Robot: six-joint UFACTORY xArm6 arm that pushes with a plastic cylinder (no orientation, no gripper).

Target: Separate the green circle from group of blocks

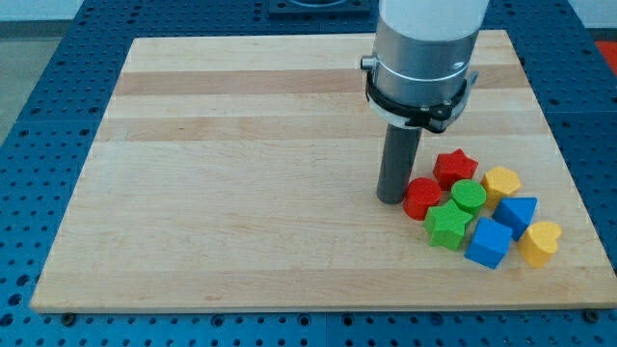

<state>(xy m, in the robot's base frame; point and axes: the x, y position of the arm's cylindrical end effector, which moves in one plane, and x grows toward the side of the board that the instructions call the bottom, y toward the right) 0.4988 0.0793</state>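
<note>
The green circle (469,196) sits in the middle of a tight group of blocks at the view's lower right. Around it are a red star (454,167) above, a red cylinder (420,198) to its left, a green star (448,226) below, a yellow hexagon (501,182) to its upper right and a blue triangle-like block (517,214) to its right. A blue cube (489,242) and a yellow heart (540,242) lie at the group's bottom right. My tip (391,199) stands just left of the red cylinder, touching or nearly touching it.
The wooden board (241,145) lies on a blue perforated table (39,96). The group lies near the board's right and bottom edges. The arm's grey cylindrical body (424,48) hangs over the board's upper right.
</note>
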